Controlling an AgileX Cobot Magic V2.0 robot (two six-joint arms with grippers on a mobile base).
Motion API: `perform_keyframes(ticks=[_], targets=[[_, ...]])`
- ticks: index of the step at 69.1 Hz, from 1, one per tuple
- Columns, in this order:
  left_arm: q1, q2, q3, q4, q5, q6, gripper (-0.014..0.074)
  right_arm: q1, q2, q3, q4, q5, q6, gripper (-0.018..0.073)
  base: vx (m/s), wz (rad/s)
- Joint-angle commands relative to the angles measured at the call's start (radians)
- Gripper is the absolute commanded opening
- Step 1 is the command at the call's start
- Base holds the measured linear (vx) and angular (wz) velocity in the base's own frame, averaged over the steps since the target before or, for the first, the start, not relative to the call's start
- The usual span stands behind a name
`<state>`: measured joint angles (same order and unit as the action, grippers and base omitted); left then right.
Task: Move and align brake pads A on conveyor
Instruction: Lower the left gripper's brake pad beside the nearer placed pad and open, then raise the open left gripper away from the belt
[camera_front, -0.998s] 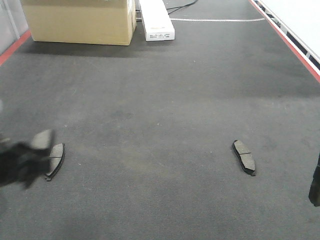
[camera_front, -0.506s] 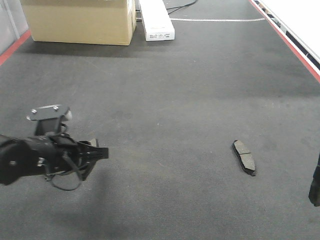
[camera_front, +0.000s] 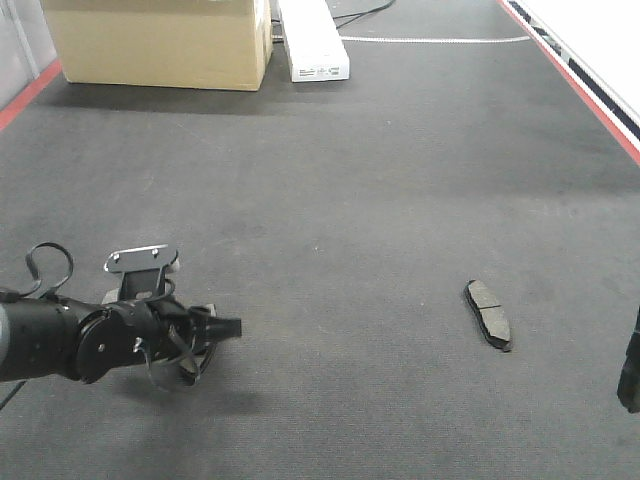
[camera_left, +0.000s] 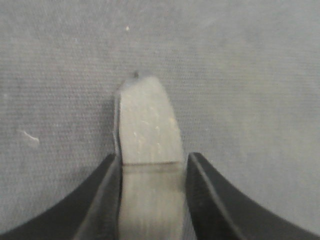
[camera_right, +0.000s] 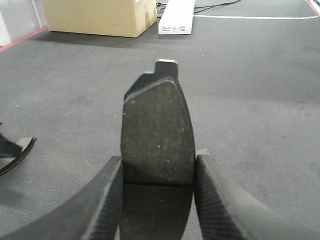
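My left gripper (camera_front: 215, 330) is low over the front left of the dark conveyor belt (camera_front: 350, 200). In the left wrist view it (camera_left: 152, 165) is shut on a grey curved brake pad (camera_left: 147, 120), gripped across its width, with belt beneath. My right gripper (camera_front: 630, 370) shows only as a dark sliver at the right edge. In the right wrist view it (camera_right: 157, 167) is shut on a dark brake pad (camera_right: 157, 125) that points away over the belt. A third brake pad (camera_front: 488, 313) lies loose on the belt at the right.
A cardboard box (camera_front: 160, 40) and a long white box (camera_front: 312, 40) stand at the far end of the belt. Red side rails run along the right (camera_front: 590, 95) and far left edges. The left gripper's fingertip (camera_right: 17, 150) shows in the right wrist view.
The left arm has swung from the left edge toward the right. The pad that lay at the front left is still on the belt, mostly hidden behind the left gripper, which has another pad in its jaws. The right pad has not moved.
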<state>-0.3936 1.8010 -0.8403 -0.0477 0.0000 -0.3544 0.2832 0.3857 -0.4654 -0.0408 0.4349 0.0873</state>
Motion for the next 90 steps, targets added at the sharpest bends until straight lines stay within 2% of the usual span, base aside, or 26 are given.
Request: perform_keyframes(ticks=[1,14,30,63,75,90], targets=[[-0.004,-0.014,-0.024,-0.007,-0.069,-0.004,0.0369,-0.003,0.005,-0.028,-0.009,-0.102,-0.008,-0.0004,0.0,0.0],[-0.004,-0.057,-0.024,-0.006,-0.021,-0.003,0.0446,-0.003,0.005,-0.028,-0.009,-0.102,-0.008,-0.0004,0.0,0.0],[-0.004,-0.263,-0.023,0.058,0.087,0.007,0.0449,-0.003,0.005,-0.028,-0.009,-0.102,-0.008,-0.0004,0.0,0.0],[-0.004,-0.851,-0.021,0.231,0.559,0.007,0.0449,-0.003,0.005,-0.028,-0.009,-0.102,-0.008,-0.0004,0.0,0.0],[-0.004,-1.078,0.037,0.238,0.601,0.051,0.0449,-0.003,0.005,-0.028,-0.009,-0.102,-0.008,-0.0004,0.0,0.0],[-0.004,-1.318,0.188,0.236,0.599,0.053,0.0449,-0.003,0.005,-0.028,-0.009,-0.102,-0.008,-0.0004,0.0,0.0]])
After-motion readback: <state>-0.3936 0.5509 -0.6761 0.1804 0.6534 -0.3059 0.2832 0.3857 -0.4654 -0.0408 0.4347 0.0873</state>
